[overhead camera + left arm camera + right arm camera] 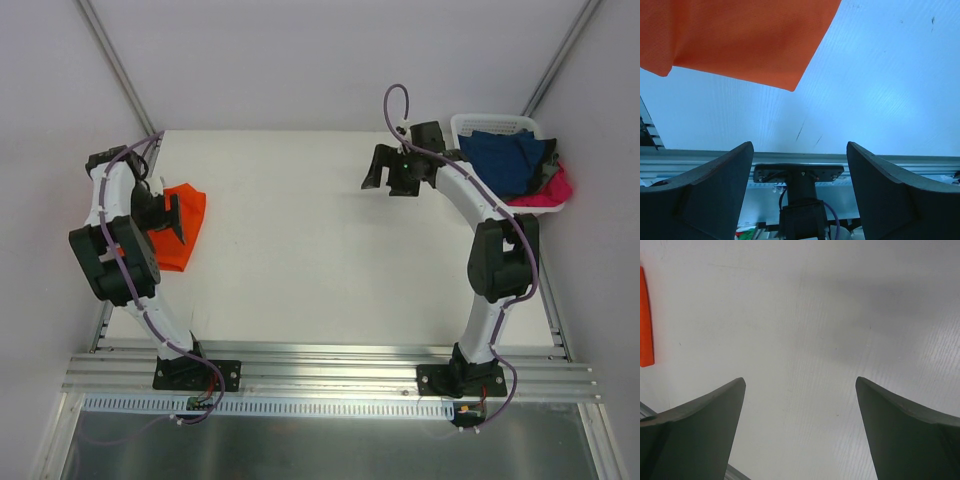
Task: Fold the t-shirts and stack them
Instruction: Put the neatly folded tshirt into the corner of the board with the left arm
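Orange t-shirt: apparently folded, at left of table. Navy t-shirt, pink t-shirt: heaped in basket, pending. Left fingers, right fingers: spread, empty.

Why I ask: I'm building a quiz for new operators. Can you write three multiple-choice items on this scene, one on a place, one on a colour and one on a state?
1. Where does the orange shirt lie?
A. at the left side of the table
B. at the table's middle
C. draped over the near rail

2. What colour is the topmost shirt in the basket?
A. green
B. navy blue
C. yellow

3. How does the right tool stand?
A. shut on cloth
B. shut on the basket's rim
C. open, holding nothing

Answers:
1 A: the top view shows it near the table's left edge.
2 B: dark blue cloth covers most of the basket, with pink under it.
3 C: its wrist view shows the fingers wide apart, with only bare table between them.
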Robot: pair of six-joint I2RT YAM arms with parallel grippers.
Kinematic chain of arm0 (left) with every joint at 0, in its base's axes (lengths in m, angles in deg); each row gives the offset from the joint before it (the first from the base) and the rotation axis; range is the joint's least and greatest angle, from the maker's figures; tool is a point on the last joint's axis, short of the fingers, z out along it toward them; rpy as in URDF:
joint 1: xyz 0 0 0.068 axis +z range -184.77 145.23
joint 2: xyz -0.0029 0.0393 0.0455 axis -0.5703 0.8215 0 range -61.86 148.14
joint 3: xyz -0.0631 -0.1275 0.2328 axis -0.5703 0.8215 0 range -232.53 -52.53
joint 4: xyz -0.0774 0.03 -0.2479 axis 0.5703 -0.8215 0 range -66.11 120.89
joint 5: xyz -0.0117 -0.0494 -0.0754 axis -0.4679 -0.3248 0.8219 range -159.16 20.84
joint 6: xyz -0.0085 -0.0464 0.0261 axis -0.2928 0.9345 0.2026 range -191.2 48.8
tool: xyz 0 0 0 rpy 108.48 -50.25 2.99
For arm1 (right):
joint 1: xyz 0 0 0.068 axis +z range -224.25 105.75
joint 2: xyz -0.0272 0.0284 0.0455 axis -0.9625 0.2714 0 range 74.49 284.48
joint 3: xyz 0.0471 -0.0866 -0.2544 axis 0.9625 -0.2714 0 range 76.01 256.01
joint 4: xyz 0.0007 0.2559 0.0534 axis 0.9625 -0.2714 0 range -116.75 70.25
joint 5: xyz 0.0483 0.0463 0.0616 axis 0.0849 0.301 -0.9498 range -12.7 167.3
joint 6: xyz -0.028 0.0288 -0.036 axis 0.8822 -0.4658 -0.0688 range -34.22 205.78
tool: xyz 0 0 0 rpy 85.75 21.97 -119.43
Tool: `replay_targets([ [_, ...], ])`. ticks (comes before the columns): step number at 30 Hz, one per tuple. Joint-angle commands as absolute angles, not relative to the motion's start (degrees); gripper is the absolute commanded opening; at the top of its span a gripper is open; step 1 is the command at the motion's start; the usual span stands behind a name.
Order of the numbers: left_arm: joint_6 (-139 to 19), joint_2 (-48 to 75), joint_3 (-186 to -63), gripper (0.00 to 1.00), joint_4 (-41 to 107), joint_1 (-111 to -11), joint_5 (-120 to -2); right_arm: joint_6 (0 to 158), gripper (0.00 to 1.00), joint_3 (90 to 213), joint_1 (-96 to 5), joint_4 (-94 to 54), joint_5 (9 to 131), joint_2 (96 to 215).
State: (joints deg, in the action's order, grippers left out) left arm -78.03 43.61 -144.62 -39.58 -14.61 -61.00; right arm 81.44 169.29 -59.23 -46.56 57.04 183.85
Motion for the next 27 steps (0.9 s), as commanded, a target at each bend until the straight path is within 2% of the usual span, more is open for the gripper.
replay_targets([
  [1, -77.7, 43.3, -144.3, 0.76, -38.4, -13.4, -60.3, 80.7, 0.97, 167.9, -60.1, -45.6, 55.9, 179.3],
  [11, -78.2, 50.3, -146.3, 0.77, -37.9, -12.4, -63.6, 81.1, 0.97, 165.1, -61.9, -45.4, 56.6, 177.1],
  [27, -77.0, 61.5, -158.0, 0.77, -38.0, -12.3, -68.1, 81.8, 0.97, 168.7, -62.0, -47.3, 57.9, 179.7],
])
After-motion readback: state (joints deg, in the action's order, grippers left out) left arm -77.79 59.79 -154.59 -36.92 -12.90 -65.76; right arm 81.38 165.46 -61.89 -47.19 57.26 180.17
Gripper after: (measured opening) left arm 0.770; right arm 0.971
